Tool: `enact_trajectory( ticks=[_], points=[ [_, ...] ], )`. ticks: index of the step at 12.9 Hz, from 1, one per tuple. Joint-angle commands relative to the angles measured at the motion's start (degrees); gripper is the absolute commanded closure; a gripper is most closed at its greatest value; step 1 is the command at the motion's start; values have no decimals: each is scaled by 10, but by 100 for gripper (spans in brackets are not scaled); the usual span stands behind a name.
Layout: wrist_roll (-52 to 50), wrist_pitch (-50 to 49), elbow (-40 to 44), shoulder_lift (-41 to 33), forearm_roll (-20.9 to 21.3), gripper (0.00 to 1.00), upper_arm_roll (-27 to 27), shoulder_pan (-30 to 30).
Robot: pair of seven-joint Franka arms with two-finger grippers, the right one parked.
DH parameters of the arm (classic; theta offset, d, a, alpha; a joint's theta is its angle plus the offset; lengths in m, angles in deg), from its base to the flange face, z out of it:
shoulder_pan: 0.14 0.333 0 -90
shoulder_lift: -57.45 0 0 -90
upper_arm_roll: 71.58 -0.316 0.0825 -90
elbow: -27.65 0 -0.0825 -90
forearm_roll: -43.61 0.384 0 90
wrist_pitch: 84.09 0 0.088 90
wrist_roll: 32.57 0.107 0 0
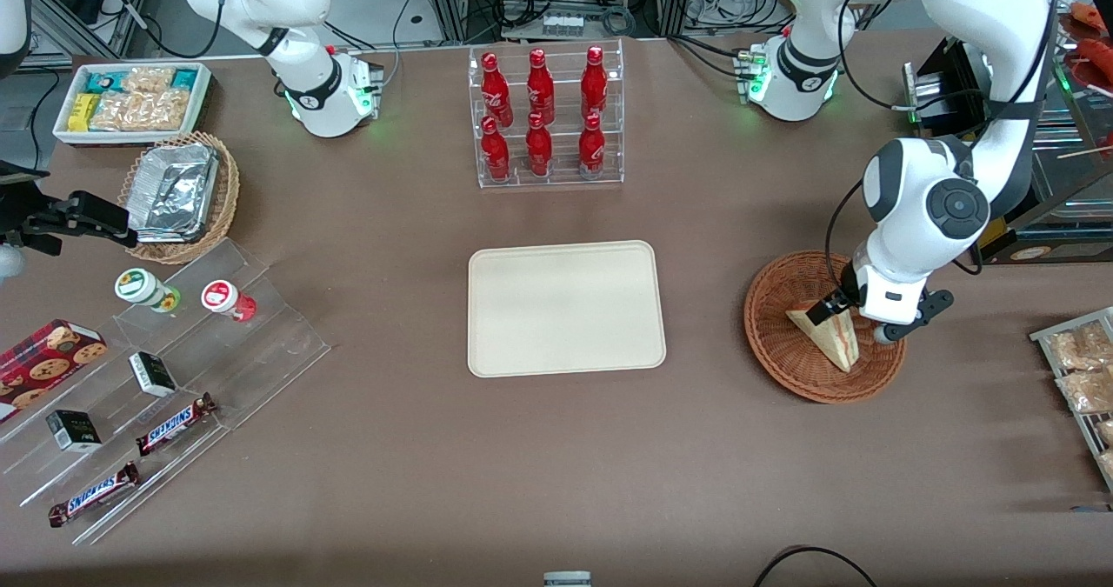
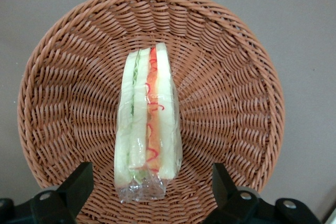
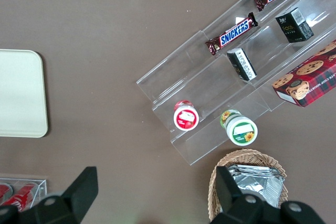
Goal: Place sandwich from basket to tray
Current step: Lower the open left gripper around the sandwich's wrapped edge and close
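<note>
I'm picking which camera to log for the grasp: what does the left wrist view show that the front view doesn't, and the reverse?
Only the left wrist view shows the sandwich's layered edge, red-orange and green filling inside clear wrap, with the open claw's fingers either side of it, not touching. Of the two, only the front view shows the tray, bare, toward the parked arm's end from the basket, plus the red bottles. Both show the sandwich lying in the basket under the claw.

Overhead front view; two downward wrist views
</note>
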Motion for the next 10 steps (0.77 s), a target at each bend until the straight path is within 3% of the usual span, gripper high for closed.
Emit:
enact_trajectory(
  ticks=[1,6,7,8,9,10],
  points=[
    [-15,15,-5,11,16,0,0,1],
    [-13,32,-5,33,17,1,-12,1],
    [-13,32,-5,34,17,6,-12,1],
    [-13,33,-5,35,17,27,-12,1],
    [-13,32,-5,35,17,59,-12,1],
    [-13,32,-4,35,17,80,-13,1]
  ],
)
